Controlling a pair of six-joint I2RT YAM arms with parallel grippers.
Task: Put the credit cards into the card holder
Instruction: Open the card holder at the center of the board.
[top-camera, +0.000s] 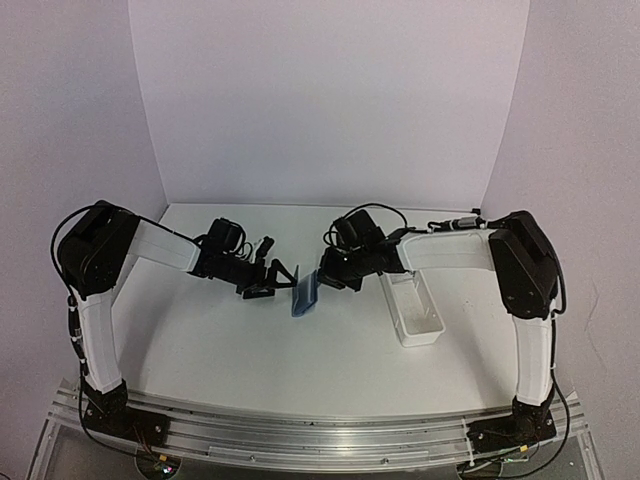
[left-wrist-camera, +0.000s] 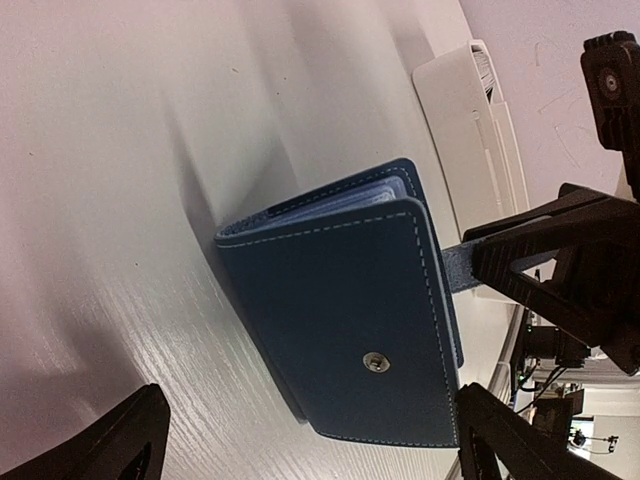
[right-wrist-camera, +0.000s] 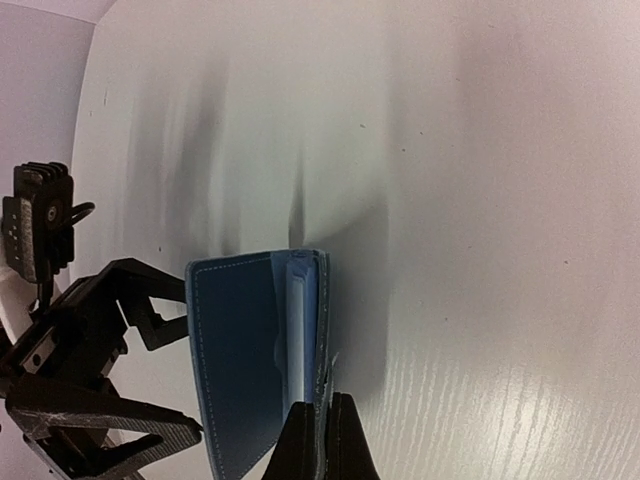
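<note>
The blue card holder (top-camera: 304, 295) stands on edge on the table between my two grippers, its covers slightly apart. My right gripper (right-wrist-camera: 320, 425) is shut on the holder's closing strap; it also shows in the top view (top-camera: 322, 281). In the right wrist view a pale whitish card edge (right-wrist-camera: 298, 330) shows between the covers (right-wrist-camera: 235, 360). My left gripper (left-wrist-camera: 305, 452) is open, its fingers (left-wrist-camera: 110, 445) wide on either side of the holder's outer cover (left-wrist-camera: 340, 320) without touching it. Its snap (left-wrist-camera: 376, 363) faces this camera. The left gripper (top-camera: 283, 282) sits just left of the holder.
A long white tray (top-camera: 415, 318) lies to the right of the holder, under the right forearm; it also shows in the left wrist view (left-wrist-camera: 455, 110). White walls stand behind and on both sides of the table.
</note>
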